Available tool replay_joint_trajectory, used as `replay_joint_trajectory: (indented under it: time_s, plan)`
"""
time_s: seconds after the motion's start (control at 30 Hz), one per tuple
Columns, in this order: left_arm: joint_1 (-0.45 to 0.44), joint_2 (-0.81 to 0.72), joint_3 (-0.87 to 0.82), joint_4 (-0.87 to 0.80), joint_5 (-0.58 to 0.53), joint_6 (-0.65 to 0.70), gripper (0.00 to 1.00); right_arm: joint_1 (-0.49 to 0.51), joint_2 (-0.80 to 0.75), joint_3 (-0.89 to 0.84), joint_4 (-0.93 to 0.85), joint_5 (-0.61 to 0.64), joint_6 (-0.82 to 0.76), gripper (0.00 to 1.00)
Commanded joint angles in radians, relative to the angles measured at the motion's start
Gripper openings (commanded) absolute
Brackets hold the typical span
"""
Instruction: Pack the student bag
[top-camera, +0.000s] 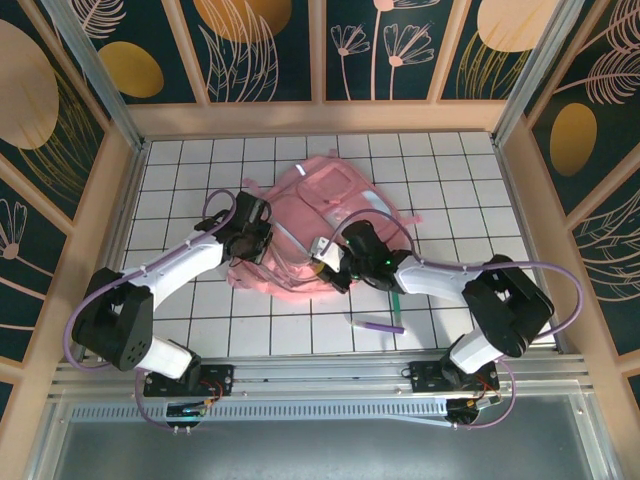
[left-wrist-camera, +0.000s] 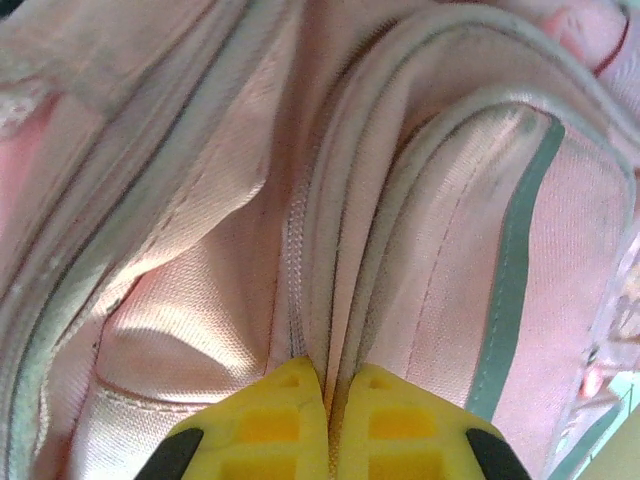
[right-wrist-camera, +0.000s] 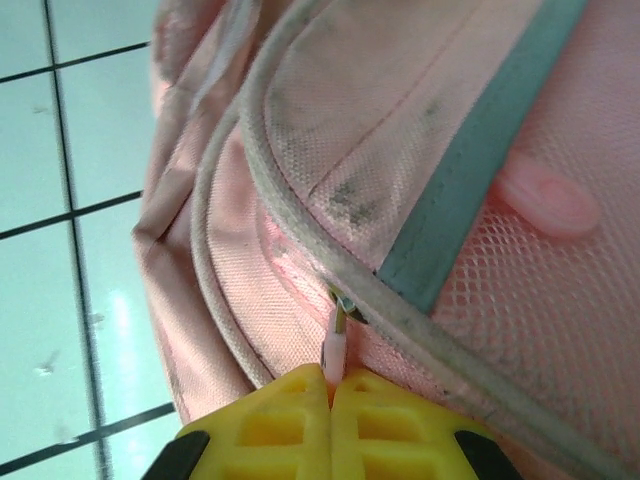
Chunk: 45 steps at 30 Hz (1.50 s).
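no writing, label, brand mark, number or sign can be read anywhere: not on the backpack (top-camera: 300, 215), not on the tiled tabletop (top-camera: 450, 180), and not on the walls (top-camera: 270, 50) with their painted leaves and flowers.

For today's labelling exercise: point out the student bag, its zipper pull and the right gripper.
student bag (top-camera: 300, 215): top view, pink front panel.
zipper pull (right-wrist-camera: 336, 348): right wrist view, pink tab.
right gripper (right-wrist-camera: 331, 383): right wrist view, between shut fingertips.
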Motion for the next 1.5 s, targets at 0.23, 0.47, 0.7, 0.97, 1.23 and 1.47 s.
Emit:
replay_joint_trajectory:
  time_s: [0.23, 0.47, 0.7, 0.97, 1.23, 1.47]
  plan:
    - [-0.053, -0.144, -0.054, 0.056, -0.071, -0.158, 0.00, -0.037, -0.051, 0.054, -0.121, -0.250, -0.119, 0.00]
    - [-0.054, -0.294, -0.166, 0.033, -0.206, -0.258, 0.00, -0.157, -0.002, 0.151, -0.065, -0.120, -0.042, 0.00]
    - [-0.054, -0.325, -0.210, 0.067, -0.223, -0.294, 0.00, -0.122, 0.067, 0.236, -0.094, -0.251, -0.017, 0.00]
    - [-0.054, -0.282, -0.199, 0.084, -0.209, -0.294, 0.00, -0.105, 0.092, 0.142, 0.071, -0.283, 0.144, 0.18]
    - [-0.054, -0.281, -0.215, 0.093, -0.193, -0.307, 0.00, -0.088, 0.187, 0.139, 0.149, -0.204, 0.164, 0.26]
    - [-0.054, -0.310, -0.243, 0.086, -0.196, -0.317, 0.00, -0.110, 0.151, 0.092, 0.118, -0.262, 0.030, 0.37]
